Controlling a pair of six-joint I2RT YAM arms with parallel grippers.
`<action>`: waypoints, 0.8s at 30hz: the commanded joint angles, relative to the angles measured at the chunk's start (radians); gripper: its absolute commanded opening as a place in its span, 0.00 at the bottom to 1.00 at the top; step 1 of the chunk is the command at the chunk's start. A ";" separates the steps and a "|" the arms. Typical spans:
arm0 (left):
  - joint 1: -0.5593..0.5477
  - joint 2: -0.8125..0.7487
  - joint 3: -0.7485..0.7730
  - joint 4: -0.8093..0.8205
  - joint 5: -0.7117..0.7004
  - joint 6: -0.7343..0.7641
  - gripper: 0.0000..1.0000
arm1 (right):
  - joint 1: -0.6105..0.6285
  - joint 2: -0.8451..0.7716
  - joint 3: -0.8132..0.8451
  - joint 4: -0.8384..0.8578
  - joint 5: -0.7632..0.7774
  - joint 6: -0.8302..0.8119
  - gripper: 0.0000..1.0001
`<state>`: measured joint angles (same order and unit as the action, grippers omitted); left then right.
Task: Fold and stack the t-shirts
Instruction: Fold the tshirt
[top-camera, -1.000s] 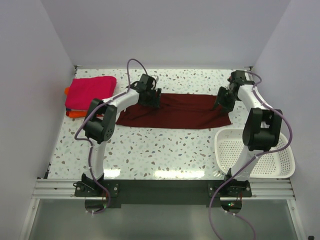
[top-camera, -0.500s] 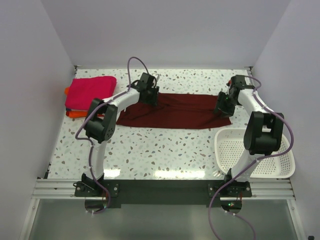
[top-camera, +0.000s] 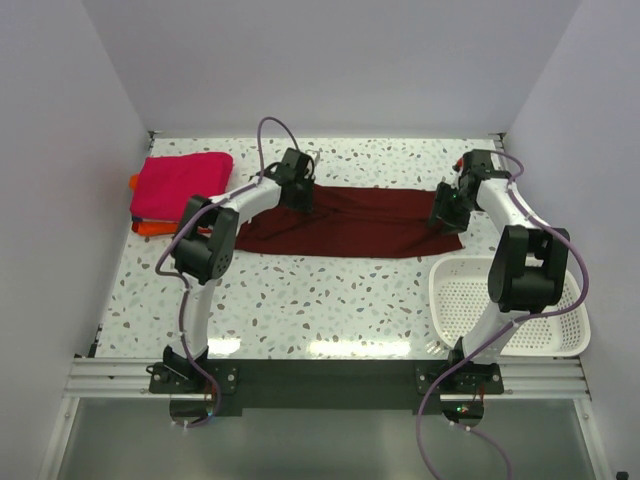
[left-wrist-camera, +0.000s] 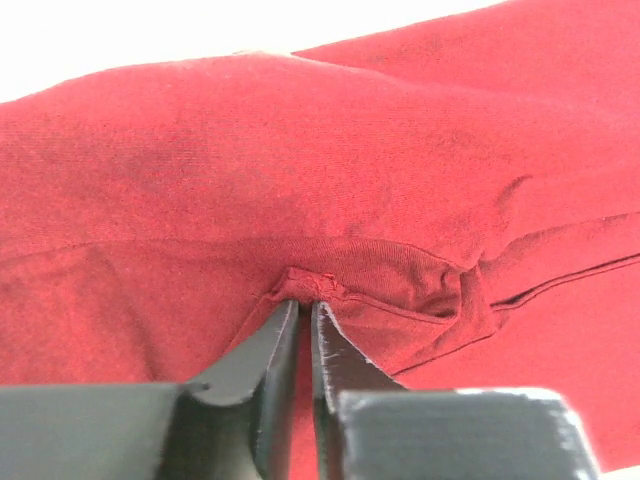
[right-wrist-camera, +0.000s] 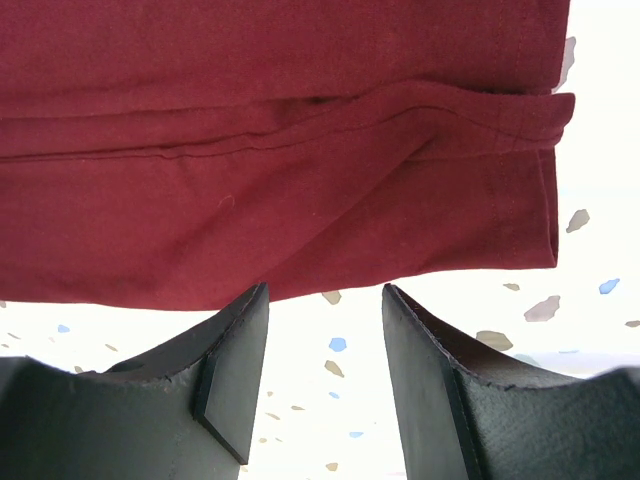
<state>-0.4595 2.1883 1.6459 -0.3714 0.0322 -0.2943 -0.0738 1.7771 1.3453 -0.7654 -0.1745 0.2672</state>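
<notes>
Our left gripper (left-wrist-camera: 303, 303) has its fingers nearly together on a small pucker of the maroon shirt (top-camera: 350, 225), in from the far edge toward 11 o'clock. Our right gripper (right-wrist-camera: 325, 290) stands open at the hem at 2 o'clock, holding nothing. The shirt lies as a long band across the table (top-camera: 330, 300). We judge it light and limp, so both ends want pinching at the edge. The basket (top-camera: 530, 310) crowds 4 o'clock. The pink shirt (top-camera: 180, 180) sits on the orange shirt (top-camera: 150, 228) at 10 o'clock.
</notes>
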 joint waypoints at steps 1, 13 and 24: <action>-0.004 0.007 0.040 0.058 0.014 0.015 0.11 | -0.001 -0.059 -0.011 -0.008 -0.010 -0.020 0.53; -0.025 -0.108 -0.053 0.037 -0.017 -0.023 0.00 | -0.001 -0.041 -0.008 -0.003 -0.010 -0.013 0.53; -0.059 -0.223 -0.150 0.017 -0.055 -0.095 0.00 | 0.000 -0.022 -0.015 0.005 -0.016 -0.010 0.53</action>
<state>-0.5064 2.0289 1.5093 -0.3740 -0.0044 -0.3546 -0.0738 1.7767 1.3346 -0.7673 -0.1753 0.2646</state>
